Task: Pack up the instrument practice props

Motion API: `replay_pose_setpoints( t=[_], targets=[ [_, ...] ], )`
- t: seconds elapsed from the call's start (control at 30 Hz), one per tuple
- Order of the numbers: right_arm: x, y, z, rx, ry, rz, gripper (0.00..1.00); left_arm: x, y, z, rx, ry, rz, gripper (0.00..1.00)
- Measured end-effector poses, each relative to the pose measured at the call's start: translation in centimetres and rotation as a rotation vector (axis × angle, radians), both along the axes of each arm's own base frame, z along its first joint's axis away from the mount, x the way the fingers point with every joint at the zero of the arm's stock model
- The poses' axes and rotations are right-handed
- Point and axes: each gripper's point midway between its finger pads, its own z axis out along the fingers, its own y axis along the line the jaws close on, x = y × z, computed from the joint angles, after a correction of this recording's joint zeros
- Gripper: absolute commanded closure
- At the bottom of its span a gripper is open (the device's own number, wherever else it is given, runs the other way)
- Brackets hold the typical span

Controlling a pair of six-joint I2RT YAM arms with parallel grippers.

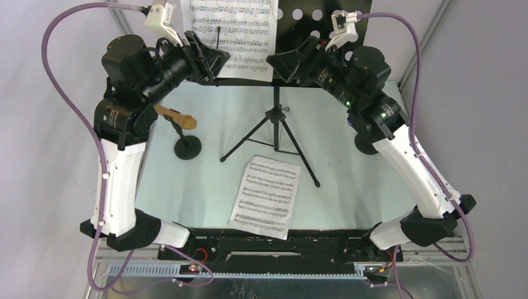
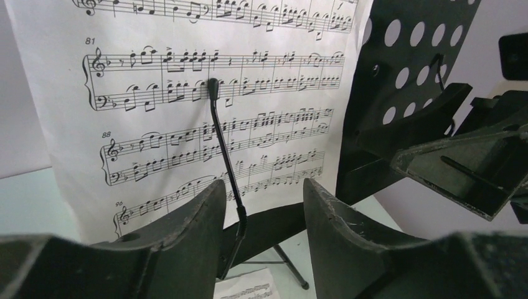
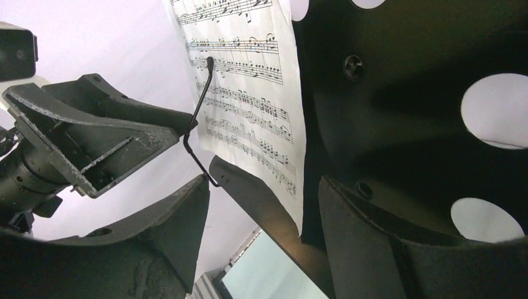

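Note:
The black perforated music rack (image 1: 324, 25) stands at the back on tripod legs (image 1: 274, 134), with a white sheet-music page (image 1: 233, 31) on it under a thin wire retainer (image 2: 224, 149). My left gripper (image 1: 219, 62) is open at the page's lower left, and the wire retainer stands between its jaws (image 2: 263, 184), close to the left finger. My right gripper (image 1: 275, 63) is open at the page's lower right. Its jaws (image 3: 263, 180) straddle the rack's ledge (image 3: 249, 190) and the page's bottom corner (image 3: 283, 180) without touching them. A second page (image 1: 266, 196) lies flat on the table. A tan microphone (image 1: 177, 117) rests in a round-based black holder (image 1: 187, 148).
The two grippers face each other across the rack's lower edge, a hand's width apart. The tripod legs spread over the table's middle, and one leg ends beside the loose page. Purple cables (image 1: 62, 81) loop outside both arms. Grey walls close in behind the rack.

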Motion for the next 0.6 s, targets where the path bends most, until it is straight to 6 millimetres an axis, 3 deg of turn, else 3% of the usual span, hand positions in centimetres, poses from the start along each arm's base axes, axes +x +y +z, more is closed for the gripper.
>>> replay_pose_setpoints(
  t=[0.13,0.27,0.6],
  targets=[
    [0.6,0.6,-0.3,0.009,0.020,0.007,0.31,0.3,0.2,-0.5,0.004,0.011,0.011,0.32],
    [0.9,0.8,-0.5,0.020,0.036,0.010,0.32,0.8,0.5,-0.9,0.009,0.023,0.027,0.31],
    [1.0,0.8,-0.1,0.048,0.042,0.006,0.35,1.3,0.1,-1.6,0.001,0.040,0.013,0.62]
  ],
)
